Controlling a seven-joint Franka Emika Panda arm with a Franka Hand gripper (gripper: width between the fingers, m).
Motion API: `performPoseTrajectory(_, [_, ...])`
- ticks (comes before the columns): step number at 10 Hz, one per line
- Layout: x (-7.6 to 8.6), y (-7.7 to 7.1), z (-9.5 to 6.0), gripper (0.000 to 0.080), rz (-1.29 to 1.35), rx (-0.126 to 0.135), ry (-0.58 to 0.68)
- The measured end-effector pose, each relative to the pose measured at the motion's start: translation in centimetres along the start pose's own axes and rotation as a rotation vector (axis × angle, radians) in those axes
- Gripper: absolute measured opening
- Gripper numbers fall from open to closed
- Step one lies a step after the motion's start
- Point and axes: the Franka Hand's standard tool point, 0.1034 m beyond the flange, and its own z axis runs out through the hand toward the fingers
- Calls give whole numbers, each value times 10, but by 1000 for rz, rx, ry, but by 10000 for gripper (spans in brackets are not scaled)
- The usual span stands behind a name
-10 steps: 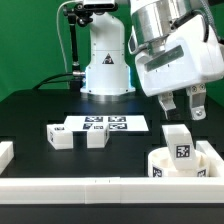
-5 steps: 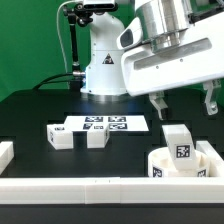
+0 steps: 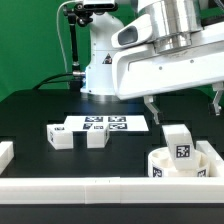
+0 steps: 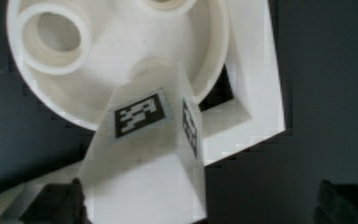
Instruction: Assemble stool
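Note:
The round white seat (image 3: 165, 162) lies at the exterior view's lower right, against the border rails. One white leg (image 3: 178, 140) with a tag stands upright in it. My gripper (image 3: 184, 104) hangs above that leg, open and empty, its fingers (image 3: 152, 108) wide apart and clear of it. In the wrist view the seat (image 4: 114, 55) shows its round holes, and the tagged leg (image 4: 144, 130) rises from it toward the camera between my spread gripper (image 4: 197, 206). Two more legs (image 3: 58, 135) (image 3: 96, 137) lie on the table at the exterior view's left.
The marker board (image 3: 105, 124) lies flat behind the two loose legs. White border rails run along the front (image 3: 90, 186) and the left (image 3: 8, 152); a rail corner shows beside the seat in the wrist view (image 4: 250, 95). The robot base (image 3: 103, 60) stands at the back.
The hand has turned about its vertical axis above the upright leg. Its fingers now stand much farther apart across the exterior view. The stool parts have not moved.

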Motion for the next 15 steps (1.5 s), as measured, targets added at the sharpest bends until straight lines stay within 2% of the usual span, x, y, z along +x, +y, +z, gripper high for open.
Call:
performPoseTrajectory(4, [3, 6, 0, 649, -494, -30, -2])
performPoseTrajectory(7, [2, 14, 4, 649, -728, -37, -30])
performPoseTrajectory(10, [2, 15, 5, 649, -894, -48, -36])
performPoseTrajectory(15, [4, 8, 13, 649, -1355, -93, -99])
